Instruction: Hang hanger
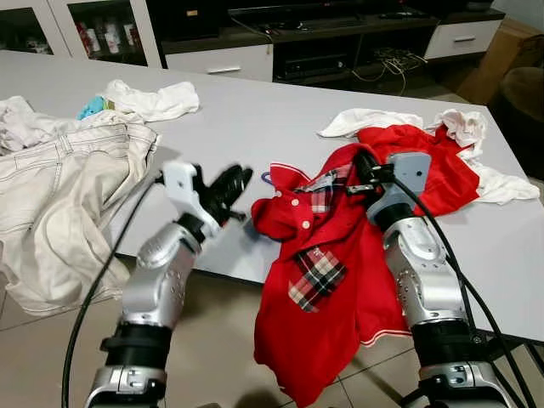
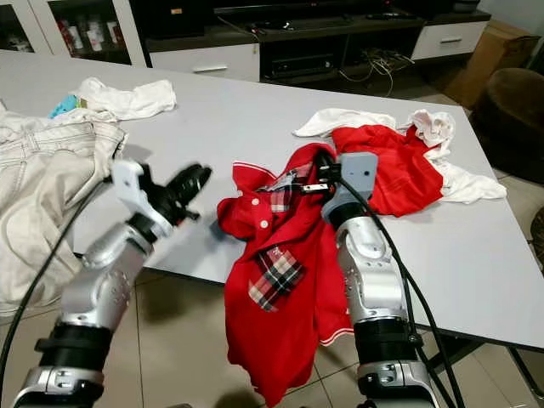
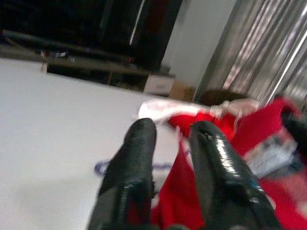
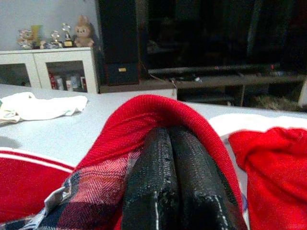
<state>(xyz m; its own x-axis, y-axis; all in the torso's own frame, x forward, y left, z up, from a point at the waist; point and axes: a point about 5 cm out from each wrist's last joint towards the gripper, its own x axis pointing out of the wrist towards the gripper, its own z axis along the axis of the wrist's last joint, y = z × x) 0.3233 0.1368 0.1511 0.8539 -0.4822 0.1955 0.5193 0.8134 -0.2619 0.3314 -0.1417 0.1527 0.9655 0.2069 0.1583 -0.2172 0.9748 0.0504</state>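
Red polo shirt (image 1: 323,280), draped over near bench (image 1: 255,127) edge: right gripper (image 4: 169,158) fingers pinched inside collar, apparently opening it for hanger (image 3: 108,166); left gripper (image 3: 170,139) fingers narrowly parted, empty, left of shirt.

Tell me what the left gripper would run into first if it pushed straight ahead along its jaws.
Most likely the red polo shirt. The left gripper points toward its collar end at the table's near edge, jaws slightly apart. A thin blue loop lies on the table just ahead; depth is unclear.

A thin purple hanger (image 1: 266,178) lies flat on the grey table. Only a small loop of it shows. The rest is hidden under the red polo shirt (image 1: 316,280).
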